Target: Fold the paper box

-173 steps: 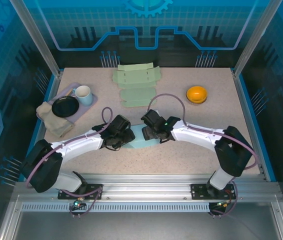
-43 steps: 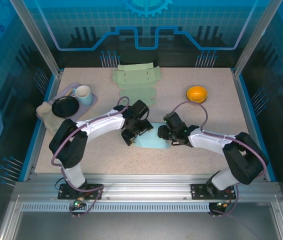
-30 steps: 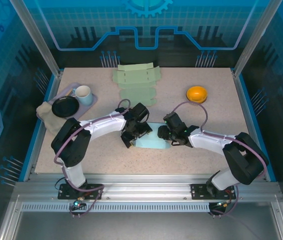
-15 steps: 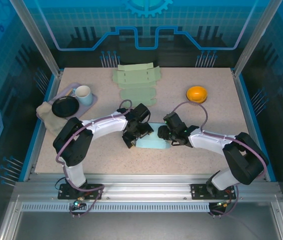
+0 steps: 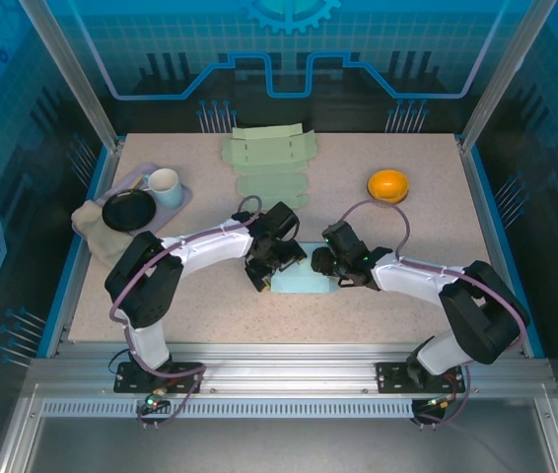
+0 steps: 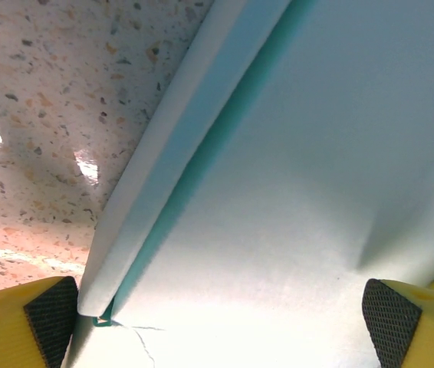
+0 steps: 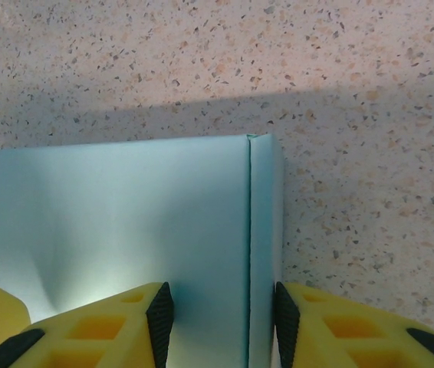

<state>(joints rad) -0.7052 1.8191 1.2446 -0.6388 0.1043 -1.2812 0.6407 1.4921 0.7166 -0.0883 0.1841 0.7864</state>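
Possibly trouble ahead: left gripper [image 5: 270,266], jaws wide, straddled left flap of paper box [image 5: 304,285]; skewed closing risked creasing panel. Right gripper [image 5: 326,265], jaws half-closed about right wall, hold uncertain; slip risked wall springing flat. Box lay centre frame, beneath both grippers' fingertips.

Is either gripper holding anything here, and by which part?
The right gripper holds nothing yet, its jaws part open around the light blue paper box's folded side flap. The left gripper stands open across the box, clamping nothing.
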